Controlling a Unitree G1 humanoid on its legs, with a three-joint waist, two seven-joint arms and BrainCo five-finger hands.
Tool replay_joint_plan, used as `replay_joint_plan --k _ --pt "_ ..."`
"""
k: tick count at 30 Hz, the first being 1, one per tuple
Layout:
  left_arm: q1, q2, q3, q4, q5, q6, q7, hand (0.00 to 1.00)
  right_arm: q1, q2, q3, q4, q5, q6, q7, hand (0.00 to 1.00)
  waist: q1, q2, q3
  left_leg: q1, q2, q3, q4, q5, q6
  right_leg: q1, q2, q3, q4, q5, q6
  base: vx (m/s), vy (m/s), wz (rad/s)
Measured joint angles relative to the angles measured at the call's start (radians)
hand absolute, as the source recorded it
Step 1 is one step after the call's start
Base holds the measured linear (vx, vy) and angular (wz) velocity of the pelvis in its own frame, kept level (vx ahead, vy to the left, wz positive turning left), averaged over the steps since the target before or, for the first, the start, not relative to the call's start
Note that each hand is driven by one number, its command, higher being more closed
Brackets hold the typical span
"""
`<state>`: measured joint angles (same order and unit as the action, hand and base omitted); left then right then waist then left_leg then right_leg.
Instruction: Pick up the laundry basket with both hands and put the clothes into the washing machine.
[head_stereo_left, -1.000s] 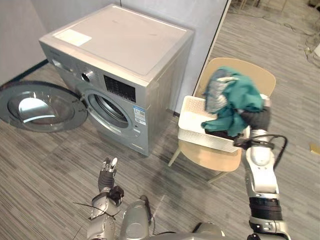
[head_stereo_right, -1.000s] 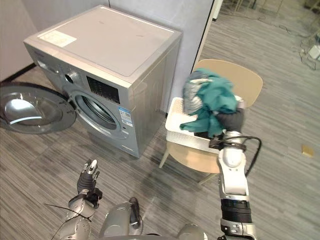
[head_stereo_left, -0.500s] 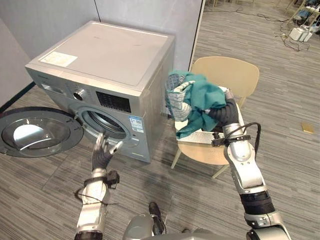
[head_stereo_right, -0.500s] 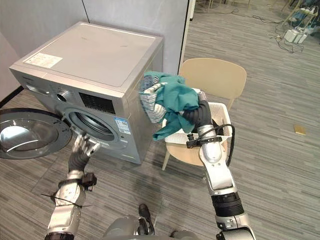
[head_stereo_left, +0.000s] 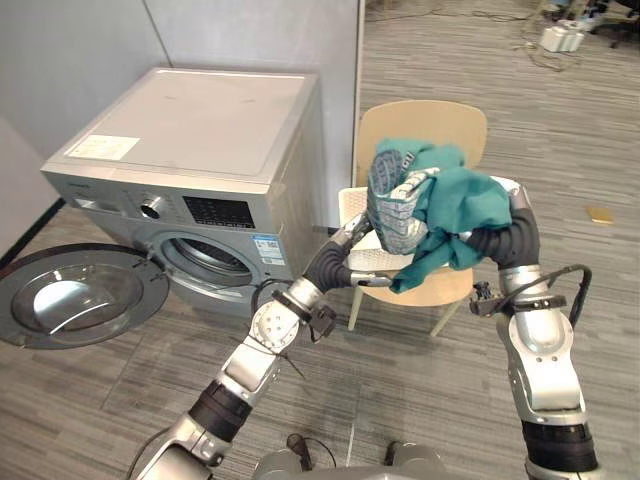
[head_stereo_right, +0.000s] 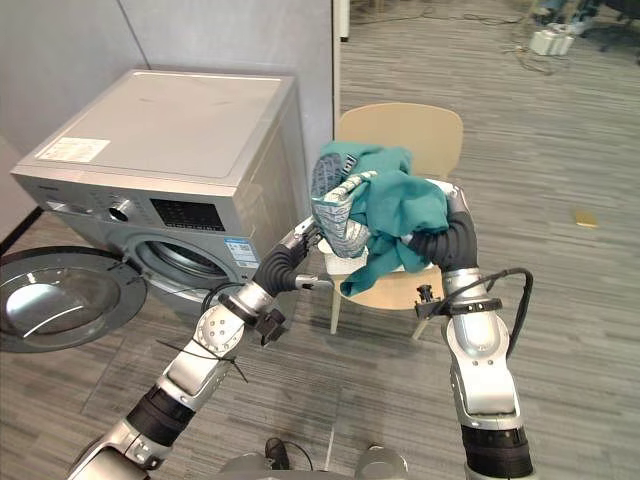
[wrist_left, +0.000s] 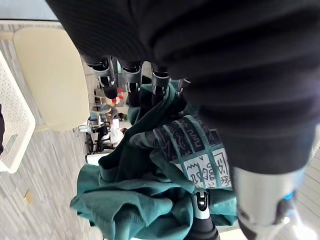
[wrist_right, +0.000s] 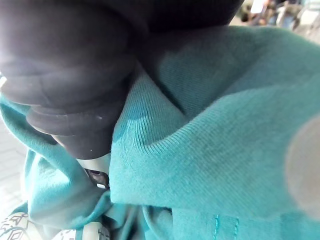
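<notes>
The left hand (head_stereo_left: 335, 262) reaches up with its fingers (wrist_left: 107, 80) stretched out straight, just beside the clothes. The right hand (head_stereo_left: 500, 242) is buried in the teal garment (head_stereo_left: 455, 200), which hangs lifted above the chair's front edge with a grey patterned cloth (head_stereo_left: 395, 195) bunched against it; that hand grips the garment. Behind the bundle the white laundry basket (head_stereo_left: 350, 205) sits on the seat of the beige chair (head_stereo_left: 425, 120). Left of the chair stands the washing machine (head_stereo_left: 200, 125), its round door (head_stereo_left: 80, 295) swung wide open

Head views look down on washing machine (head_stereo_left: 200, 125) and chair (head_stereo_left: 425, 120); wrist views press close to clothes (wrist_left: 145, 205).
</notes>
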<state>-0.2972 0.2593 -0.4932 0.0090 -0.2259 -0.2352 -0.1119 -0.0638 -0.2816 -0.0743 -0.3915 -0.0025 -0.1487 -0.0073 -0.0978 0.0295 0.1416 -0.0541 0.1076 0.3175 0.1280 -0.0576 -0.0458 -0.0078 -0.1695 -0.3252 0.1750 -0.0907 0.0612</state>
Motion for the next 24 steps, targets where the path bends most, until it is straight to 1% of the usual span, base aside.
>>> replay_joint_plan --k 1,3,4,6,7,9,11,13,15,17,21,23,24 --pt "-0.008 0.000 -0.009 0.008 -0.003 0.005 -0.001 0.00 0.003 -0.002 -0.005 -0.011 -0.001 0.000 0.000 1.00 -0.003 0.002 0.000 0.003 -0.009 0.009 -0.012 0.005 0.006 -0.004 -0.006 0.006 -0.007 0.007 0.010 -0.11 0.167 -0.40" --pt "-0.031 -0.010 -0.038 0.025 -0.048 0.023 -0.015 0.00 0.001 -0.012 -0.012 -0.049 -0.003 -0.001 -0.008 1.00 -0.008 0.015 0.004 0.003 -0.030 0.069 -0.050 0.017 0.021 -0.051 -0.018 0.066 -0.020 0.039 0.021 -0.09 0.156 -0.56" --pt "-0.037 -0.012 -0.045 0.026 -0.061 0.027 -0.017 0.00 0.001 -0.018 -0.012 -0.052 -0.004 -0.001 -0.009 1.00 -0.009 0.016 0.004 0.002 -0.034 0.084 -0.058 0.020 0.026 -0.062 -0.019 0.082 -0.026 0.047 0.027 -0.09 0.149 -0.66" --pt "-0.077 -0.033 -0.059 0.050 -0.113 0.035 -0.019 0.00 -0.012 -0.057 -0.011 -0.053 -0.006 0.001 -0.010 1.00 -0.027 0.025 0.010 -0.008 -0.046 0.138 -0.085 0.028 0.035 -0.102 -0.019 0.135 -0.055 0.082 0.034 -0.06 0.130 -0.65" --pt "-0.092 -0.038 -0.059 0.060 -0.123 0.035 -0.019 0.00 -0.019 -0.064 -0.011 -0.053 -0.006 0.001 -0.010 1.00 -0.031 0.028 0.012 -0.009 -0.047 0.154 -0.090 0.029 0.036 -0.111 -0.018 0.145 -0.065 0.093 0.035 -0.02 0.089 -0.68" --pt "-0.169 -0.051 -0.058 0.092 -0.139 0.037 -0.016 0.00 -0.046 -0.084 -0.011 -0.053 -0.005 0.001 -0.011 1.00 -0.056 0.041 0.020 -0.022 -0.052 0.197 -0.097 0.034 0.044 -0.140 -0.013 0.189 -0.098 0.125 0.041 0.01 0.060 -0.56" --pt "-0.224 -0.059 -0.058 0.110 -0.143 0.036 -0.014 0.00 -0.059 -0.091 -0.011 -0.054 -0.003 0.001 -0.011 1.00 -0.059 0.047 0.026 -0.023 -0.053 0.221 -0.106 0.040 0.051 -0.155 -0.008 0.211 -0.113 0.141 0.044 0.04 0.027 -0.46" --pt "-0.288 -0.076 -0.057 0.124 -0.180 0.034 -0.007 0.00 -0.066 -0.120 -0.010 -0.069 0.012 0.001 -0.011 1.00 -0.083 0.064 0.036 -0.027 -0.053 0.233 -0.117 0.044 0.050 -0.167 -0.006 0.219 -0.115 0.143 0.046 0.07 0.002 -0.22" --pt "-0.309 -0.085 -0.058 0.124 -0.206 0.035 -0.005 0.00 -0.071 -0.133 -0.010 -0.072 0.024 0.001 -0.011 1.00 -0.089 0.072 0.040 -0.025 -0.053 0.237 -0.128 0.048 0.046 -0.174 -0.004 0.221 -0.116 0.143 0.046 0.06 -0.006 -0.05" --pt "-0.322 -0.090 -0.057 0.124 -0.239 0.034 0.003 0.00 -0.072 -0.141 -0.010 -0.089 0.033 0.002 -0.010 1.00 -0.106 0.081 0.047 -0.024 -0.050 0.237 -0.139 0.054 0.040 -0.174 -0.003 0.220 -0.119 0.143 0.046 0.08 -0.011 -0.01" --pt "-0.349 -0.098 -0.058 0.124 -0.256 0.034 0.009 0.00 -0.072 -0.138 0.001 -0.112 0.044 0.002 -0.010 1.00 -0.105 0.094 0.061 -0.014 -0.052 0.237 -0.160 0.063 0.040 -0.174 0.000 0.217 -0.119 0.143 0.046 0.05 -0.010 0.01" --pt "-0.357 -0.098 -0.058 0.124 -0.267 0.033 0.009 0.00 -0.071 -0.138 0.018 -0.112 0.084 0.002 -0.010 1.00 -0.105 0.097 0.065 -0.011 -0.055 0.237 -0.165 0.065 0.039 -0.173 0.000 0.217 -0.119 0.143 0.047 0.00 0.000 0.00" --pt "-0.357 -0.100 -0.058 0.124 -0.275 0.032 0.009 0.00 -0.065 -0.137 0.044 -0.112 0.129 0.002 -0.008 1.00 -0.105 0.099 0.067 -0.010 -0.055 0.237 -0.165 0.065 0.039 -0.171 0.000 0.216 -0.119 0.142 0.047 0.00 0.000 0.00"
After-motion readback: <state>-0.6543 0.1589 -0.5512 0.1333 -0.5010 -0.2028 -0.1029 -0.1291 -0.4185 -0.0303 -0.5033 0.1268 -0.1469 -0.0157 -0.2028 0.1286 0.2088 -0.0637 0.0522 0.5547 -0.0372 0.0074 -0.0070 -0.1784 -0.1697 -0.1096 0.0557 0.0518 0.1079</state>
